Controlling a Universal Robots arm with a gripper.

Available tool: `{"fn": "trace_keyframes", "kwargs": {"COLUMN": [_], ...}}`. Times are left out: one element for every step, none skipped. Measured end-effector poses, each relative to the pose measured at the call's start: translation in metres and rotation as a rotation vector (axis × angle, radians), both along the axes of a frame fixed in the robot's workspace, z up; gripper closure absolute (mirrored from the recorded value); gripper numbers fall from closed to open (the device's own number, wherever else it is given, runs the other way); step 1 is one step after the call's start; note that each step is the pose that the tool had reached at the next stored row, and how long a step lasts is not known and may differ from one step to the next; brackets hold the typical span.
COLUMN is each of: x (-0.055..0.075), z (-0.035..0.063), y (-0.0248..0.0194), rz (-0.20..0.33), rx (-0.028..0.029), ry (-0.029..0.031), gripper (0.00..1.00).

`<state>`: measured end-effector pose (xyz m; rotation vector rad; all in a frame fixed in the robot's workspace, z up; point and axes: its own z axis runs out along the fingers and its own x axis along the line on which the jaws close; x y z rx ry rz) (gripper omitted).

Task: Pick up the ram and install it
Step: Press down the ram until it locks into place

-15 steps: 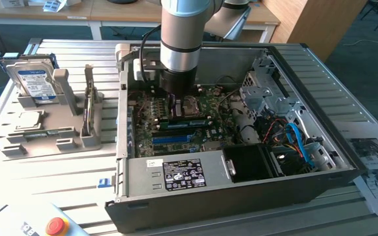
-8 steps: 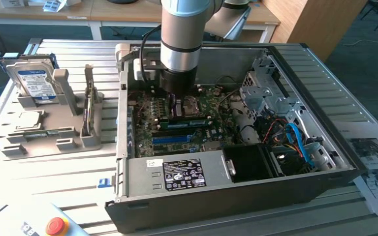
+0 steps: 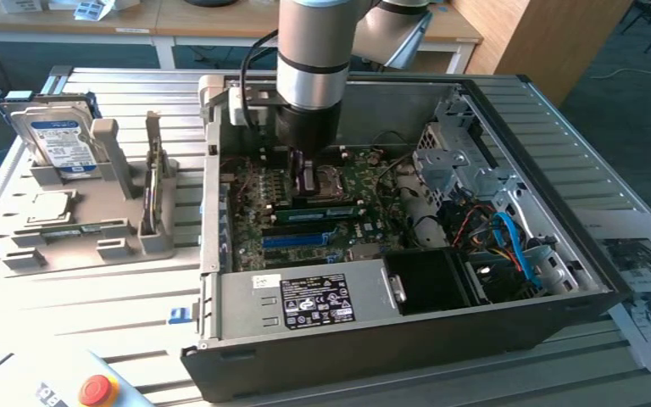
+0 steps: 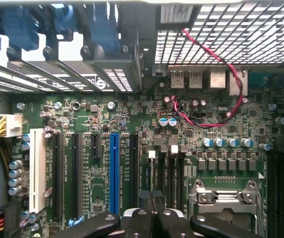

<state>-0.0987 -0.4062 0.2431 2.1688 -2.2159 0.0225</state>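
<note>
The ram (image 3: 153, 174) is a long thin stick standing on edge in a motherboard slot, inside the computer case in the exterior view. My gripper (image 3: 304, 182) is right by it. It hangs low inside the open case, over the green motherboard (image 3: 303, 233) and next to the processor socket (image 3: 329, 181). In the wrist view the gripper (image 4: 151, 210) has its dark fingers (image 4: 141, 220) pressed together. I see nothing between them. The socket's metal frame (image 4: 226, 198) and a blue slot (image 4: 114, 168) lie beside them.
A silver hard drive (image 3: 60, 140) and a square chip (image 3: 52, 206) share a grey holder. The case walls (image 3: 206, 195) ring the arm, with a power supply (image 3: 303, 301), drive cage (image 3: 461, 165) and blue cables (image 3: 518, 246) inside. A red button (image 3: 97, 390) and papers (image 3: 642, 263) lie outside.
</note>
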Motion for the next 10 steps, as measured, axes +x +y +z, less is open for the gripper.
{"fn": "trace_keyframes", "kwargs": {"x": [0.000, 0.000, 0.000, 0.000, 0.000, 0.000, 0.000, 0.000, 0.000, 0.000], "z": [0.0023, 0.0046, 0.0070, 0.0095, 0.0120, 0.0145, 0.0168, 0.0191, 0.0214, 0.0238], "y": [0.0000, 0.0000, 0.0000, 0.0000, 0.0000, 0.0000, 0.0000, 0.0000, 0.0000, 0.0000], "rz": [0.000, 0.000, 0.000, 0.000, 0.000, 0.000, 0.000, 0.000, 0.000, 0.000], "rx": [0.0000, 0.0001, 0.0000, 0.0000, 0.0000, 0.0000, 0.0000, 0.0000, 0.0001, 0.0000], "ry": [0.0000, 0.0000, 0.0001, 0.0001, 0.0000, 0.0001, 0.0001, 0.0001, 0.0000, 0.0001], "gripper": [0.90, 0.90, 0.90, 0.90, 0.90, 0.90, 0.90, 0.90, 0.90, 0.90]}}
